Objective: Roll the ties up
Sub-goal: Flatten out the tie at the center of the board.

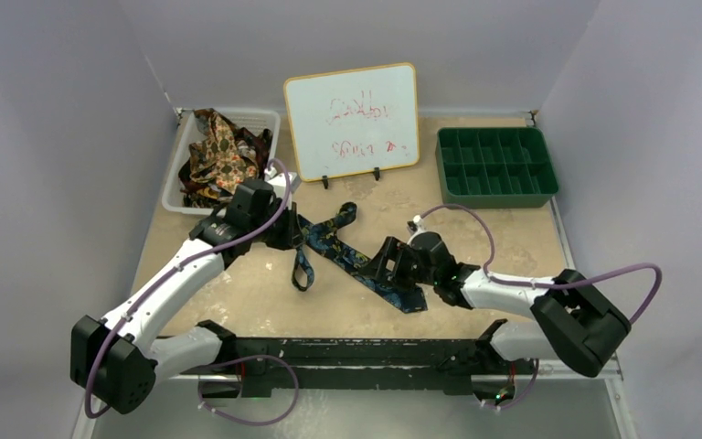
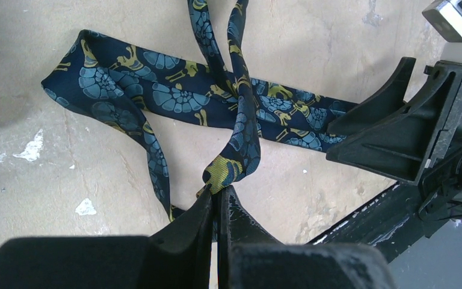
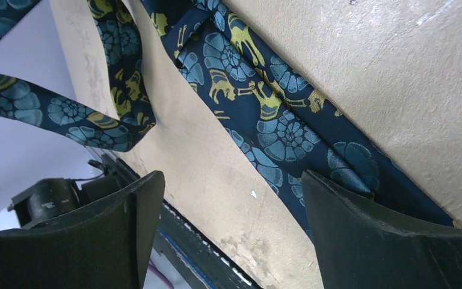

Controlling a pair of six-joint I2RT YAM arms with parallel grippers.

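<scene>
The left fingers (image 2: pixel 198 223) were pressed together on a fold in the narrow stretch of the navy tie (image 1: pixel 338 245), with a small bunch of gold and blue cloth showing just above their tips. From that pinch the narrow strip rose off the bench (image 1: pixel 238 293) and crossed over the broad part of the same tie. The broad part lay flat and slantwise near the middle of the bench.

The right fingers (image 3: pixel 361 229) stood wide apart and held nothing. One was over the broad end of the tie and the other over bare bench beside it. Whether the first one touched the cloth could not be told.

The other ties (image 1: pixel 224 151), brown, gold and red, lay heaped in a white basket (image 1: pixel 175 183) at the far left corner, well apart from both sets of fingers.
</scene>
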